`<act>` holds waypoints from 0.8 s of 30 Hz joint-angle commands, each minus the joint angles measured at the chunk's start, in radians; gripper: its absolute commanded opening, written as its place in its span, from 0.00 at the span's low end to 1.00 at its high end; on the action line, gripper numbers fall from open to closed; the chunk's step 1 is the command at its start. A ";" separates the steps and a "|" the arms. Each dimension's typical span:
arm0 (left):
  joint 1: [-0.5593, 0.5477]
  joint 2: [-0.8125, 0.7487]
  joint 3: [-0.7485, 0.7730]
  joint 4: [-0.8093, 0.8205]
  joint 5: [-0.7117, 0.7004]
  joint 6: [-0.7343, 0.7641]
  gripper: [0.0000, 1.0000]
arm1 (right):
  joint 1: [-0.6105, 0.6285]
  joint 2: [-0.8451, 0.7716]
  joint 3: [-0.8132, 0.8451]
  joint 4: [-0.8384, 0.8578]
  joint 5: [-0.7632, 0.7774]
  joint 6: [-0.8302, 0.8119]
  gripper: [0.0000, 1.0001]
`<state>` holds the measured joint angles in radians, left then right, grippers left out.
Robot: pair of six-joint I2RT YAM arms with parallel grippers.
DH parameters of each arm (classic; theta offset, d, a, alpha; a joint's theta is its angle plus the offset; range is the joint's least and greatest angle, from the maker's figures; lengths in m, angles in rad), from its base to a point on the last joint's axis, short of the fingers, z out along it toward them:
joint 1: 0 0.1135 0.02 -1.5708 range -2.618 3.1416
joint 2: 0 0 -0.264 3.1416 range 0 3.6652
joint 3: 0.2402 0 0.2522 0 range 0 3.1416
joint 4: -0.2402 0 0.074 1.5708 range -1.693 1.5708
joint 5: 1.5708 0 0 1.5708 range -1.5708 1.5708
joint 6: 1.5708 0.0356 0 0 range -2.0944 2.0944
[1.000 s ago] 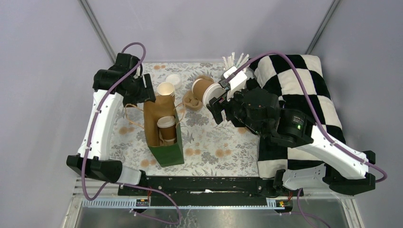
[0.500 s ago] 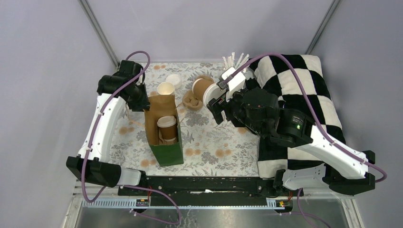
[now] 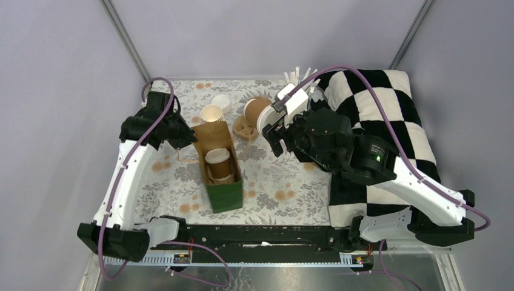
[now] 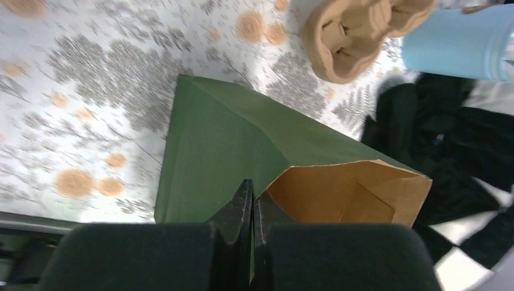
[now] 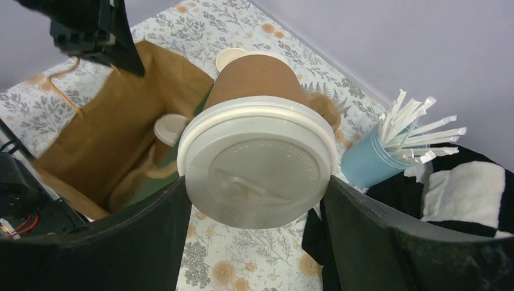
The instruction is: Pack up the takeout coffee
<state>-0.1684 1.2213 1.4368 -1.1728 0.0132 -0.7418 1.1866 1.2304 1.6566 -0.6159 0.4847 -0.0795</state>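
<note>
1 high rear overhead view, 2 close wrist views, green bag common to all 3

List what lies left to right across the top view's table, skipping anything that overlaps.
Left tool → bag → held cup → straws → checkered cloth.

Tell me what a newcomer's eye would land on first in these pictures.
First, the lidded kraft cup, held on its side above the table's far middle by the right gripper. Next, the green paper bag standing open left of centre with a second lidded cup inside, and the left gripper pinched on its rim. A black-and-white checked cloth covers the right side.
</note>
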 commanded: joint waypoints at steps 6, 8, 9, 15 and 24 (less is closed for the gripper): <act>0.004 -0.150 -0.152 0.206 0.089 -0.540 0.00 | 0.004 0.083 0.217 -0.154 -0.048 0.012 0.43; 0.000 -0.190 -0.199 0.231 0.085 -0.601 0.00 | 0.004 0.107 0.259 -0.191 -0.079 0.007 0.42; -0.001 -0.207 -0.222 0.234 0.085 -0.627 0.00 | 0.004 0.125 0.280 -0.212 -0.098 0.005 0.42; -0.022 -0.235 -0.270 0.216 0.028 -0.640 0.00 | 0.004 0.266 0.473 -0.369 -0.207 0.032 0.38; -0.122 -0.205 -0.233 0.217 -0.018 -0.623 0.23 | 0.004 0.303 0.521 -0.373 -0.228 0.071 0.37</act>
<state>-0.2619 1.0039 1.1683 -0.9974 0.0090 -1.3632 1.1866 1.5459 2.1235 -0.9867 0.2760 -0.0353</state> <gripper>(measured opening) 0.143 0.810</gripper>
